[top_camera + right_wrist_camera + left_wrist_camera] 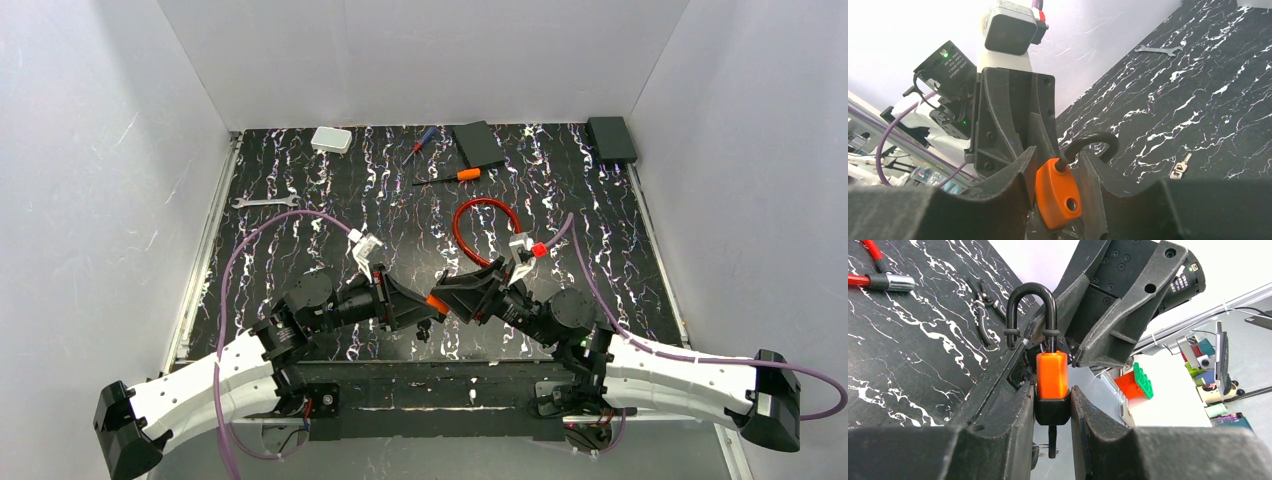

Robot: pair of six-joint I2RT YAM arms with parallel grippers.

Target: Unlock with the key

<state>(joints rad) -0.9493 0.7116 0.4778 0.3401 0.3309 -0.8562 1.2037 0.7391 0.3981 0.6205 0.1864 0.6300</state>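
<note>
We see the tiny padlock, orange-and-black plastic body, pinched in the nearly closed left end effector, a black U-shaped shackle rising from it. The right end effector is opening around the same orange piece. Both arms reach inward, tips meeting in the air above the black marbled surface

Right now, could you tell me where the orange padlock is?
Top view: mid-table, near side, the padlock sits where both arms' fingers meet, just nearer than the red cable.
</note>
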